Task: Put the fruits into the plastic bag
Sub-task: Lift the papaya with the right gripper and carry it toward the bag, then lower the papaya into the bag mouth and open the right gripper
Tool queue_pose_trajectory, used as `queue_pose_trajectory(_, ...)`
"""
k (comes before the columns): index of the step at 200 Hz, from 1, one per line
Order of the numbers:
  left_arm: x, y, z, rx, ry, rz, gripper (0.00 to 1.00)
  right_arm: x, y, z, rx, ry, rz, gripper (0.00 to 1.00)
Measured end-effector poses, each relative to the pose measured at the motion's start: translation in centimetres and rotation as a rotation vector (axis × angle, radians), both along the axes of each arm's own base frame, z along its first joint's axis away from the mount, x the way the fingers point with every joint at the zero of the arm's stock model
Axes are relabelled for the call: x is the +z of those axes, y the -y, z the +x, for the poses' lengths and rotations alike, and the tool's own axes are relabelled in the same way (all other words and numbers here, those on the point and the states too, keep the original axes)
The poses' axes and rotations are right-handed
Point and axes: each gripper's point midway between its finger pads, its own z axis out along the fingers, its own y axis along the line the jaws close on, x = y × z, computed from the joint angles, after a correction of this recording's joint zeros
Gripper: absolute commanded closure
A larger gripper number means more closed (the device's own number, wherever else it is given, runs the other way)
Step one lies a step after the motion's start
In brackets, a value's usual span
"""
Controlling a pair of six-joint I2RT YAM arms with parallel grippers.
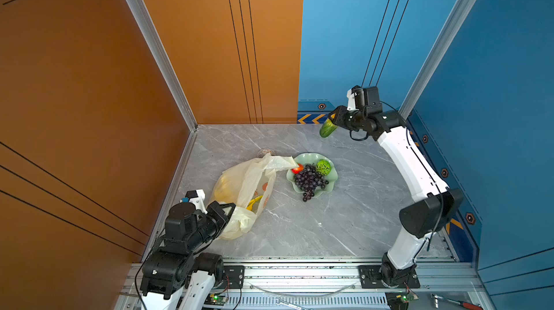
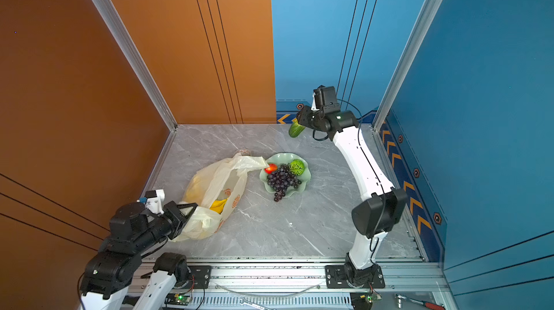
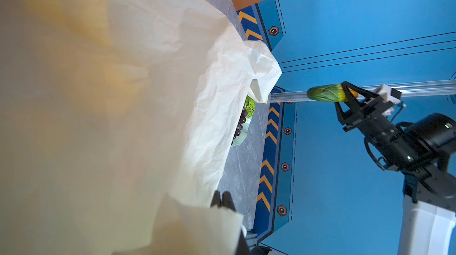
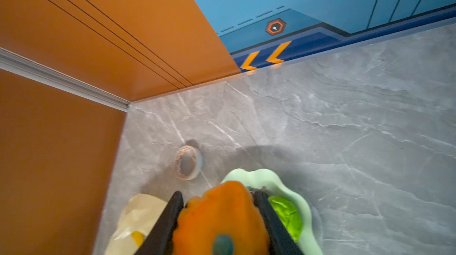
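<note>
Right pincer (image 1: 332, 119) grips green oblong fruit (image 1: 327, 129), upper right; left pincer (image 1: 231, 206) pinches bag (image 1: 245, 178), lower left. Best released low over the mouth.

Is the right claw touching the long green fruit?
Touching. In the left wrist view the right gripper clamps the yellow end of the long green fruit.

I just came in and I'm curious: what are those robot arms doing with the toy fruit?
They are bagging fruit. The left gripper pinches the plastic bag, bananas already inside. The right gripper holds a green-yellow fruit up in the air. Grapes, a green ball and a red fruit wait in the dish.
</note>
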Motion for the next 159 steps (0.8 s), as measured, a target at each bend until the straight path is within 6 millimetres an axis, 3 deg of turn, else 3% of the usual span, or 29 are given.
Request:
queue_pose_trajectory(27,0.1,0.0,0.0,0.002,0.005,0.001,1.00,2.1,-2.1,-3.0,0.054,0.046,0.099,0.59)
queue_pose_trajectory(56,0.1,-0.1,-0.1,0.006,0.011,0.002,1.00,1.8,-6.1,-6.1,0.145,0.052,0.158,0.59)
queue_pose_trajectory(122,0.1,-0.2,-0.1,0.010,0.011,0.003,1.00,-1.5,-16.1,-12.4,0.363,0.025,0.209,0.59)
queue_pose_trajectory(159,0.2,-0.2,0.0,0.013,0.012,0.004,1.00,-4.2,-20.1,-14.0,0.420,-0.012,0.220,0.59)
